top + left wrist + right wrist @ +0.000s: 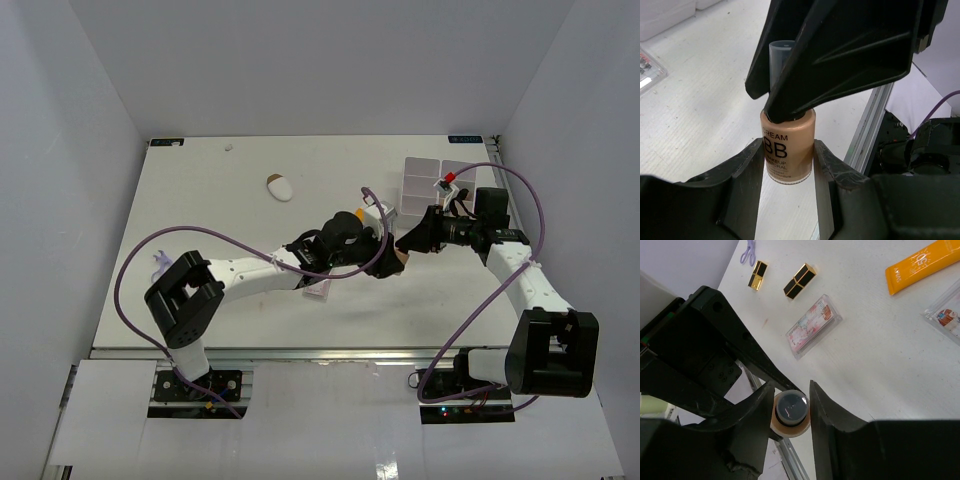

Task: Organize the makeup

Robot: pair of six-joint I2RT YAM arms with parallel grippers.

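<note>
Bottle [788,150] is found between the 2 grippers, near the middle of the table [880,350]; whether it stands on the table cannot be told. Its tan body is pinched by the left gripper [788,146], its dark cap by the right gripper [791,388]. The long axis is laid across the left fingers and along the right ones, and the cap is pointed at the right wrist.

The left hand [386,264] and right hand [406,245] meet at a tan bottle [399,263], near the white box [434,180].
</note>
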